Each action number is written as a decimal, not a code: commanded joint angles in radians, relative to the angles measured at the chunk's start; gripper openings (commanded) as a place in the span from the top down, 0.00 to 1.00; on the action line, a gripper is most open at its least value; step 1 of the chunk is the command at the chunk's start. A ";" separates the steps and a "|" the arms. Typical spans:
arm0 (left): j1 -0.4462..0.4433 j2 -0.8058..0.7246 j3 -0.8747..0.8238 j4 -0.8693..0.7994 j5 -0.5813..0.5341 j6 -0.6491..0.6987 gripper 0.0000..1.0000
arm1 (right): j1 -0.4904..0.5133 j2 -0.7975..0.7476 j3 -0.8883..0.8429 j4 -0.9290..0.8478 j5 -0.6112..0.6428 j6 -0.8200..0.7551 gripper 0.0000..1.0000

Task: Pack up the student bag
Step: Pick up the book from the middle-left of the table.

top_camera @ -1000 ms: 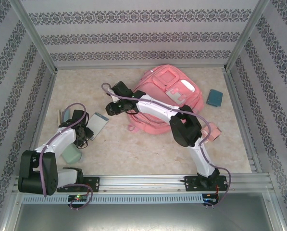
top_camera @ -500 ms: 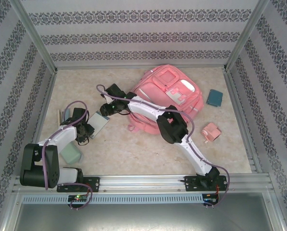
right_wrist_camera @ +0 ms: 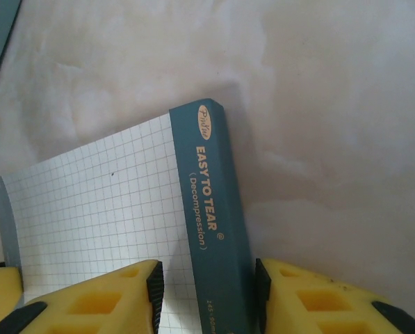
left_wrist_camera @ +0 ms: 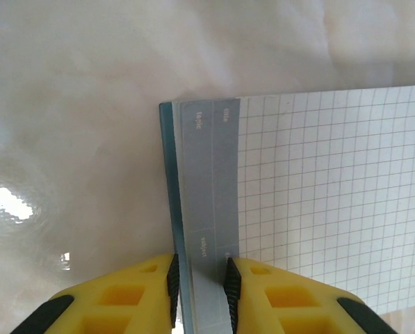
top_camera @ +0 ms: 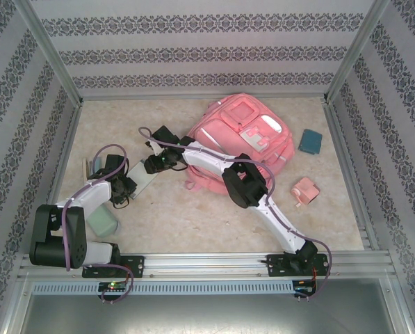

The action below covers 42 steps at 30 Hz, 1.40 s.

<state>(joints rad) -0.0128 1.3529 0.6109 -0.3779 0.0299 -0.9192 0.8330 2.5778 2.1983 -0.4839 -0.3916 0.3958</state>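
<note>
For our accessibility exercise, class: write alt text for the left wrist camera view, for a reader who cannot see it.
The left gripper, yellow and black-tipped, is partly open astride the left edge of a grid-paper notepad with a grey header strip and a teal side. Behind it is a pale marbled table with a glare spot at the left.

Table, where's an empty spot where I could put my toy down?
Bare table lies in front of the student bag, between the two arms' bases, and in the far left corner beside the bag. It is crowded on the left, where the left tool and right tool meet at the notepad, with a green thing nearby.
</note>
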 commanded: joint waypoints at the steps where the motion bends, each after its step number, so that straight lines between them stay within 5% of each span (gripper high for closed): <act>1: 0.013 0.049 -0.038 -0.017 0.009 0.017 0.72 | 0.036 -0.003 -0.025 -0.021 -0.214 0.064 0.60; 11: 0.013 0.046 -0.033 -0.015 0.020 0.041 0.74 | 0.022 -0.114 -0.107 0.186 -0.508 0.252 0.68; 20: 0.013 0.042 -0.039 0.002 0.041 0.052 0.74 | 0.019 -0.126 -0.146 0.197 -0.546 0.255 0.69; 29: 0.013 0.033 -0.038 0.021 0.071 0.065 0.74 | 0.033 -0.068 -0.092 0.105 -0.466 0.216 0.72; 35: 0.013 -0.011 -0.024 -0.003 0.079 0.072 0.73 | 0.013 -0.108 -0.113 0.138 -0.437 0.248 1.00; 42: 0.013 -0.143 0.053 -0.034 0.182 0.067 0.54 | -0.061 -0.269 -0.210 0.180 -0.382 0.264 1.00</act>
<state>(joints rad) 0.0067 1.2621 0.6159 -0.3985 0.0982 -0.8631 0.7933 2.4329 2.0121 -0.3630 -0.7643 0.6502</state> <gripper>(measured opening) 0.441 0.152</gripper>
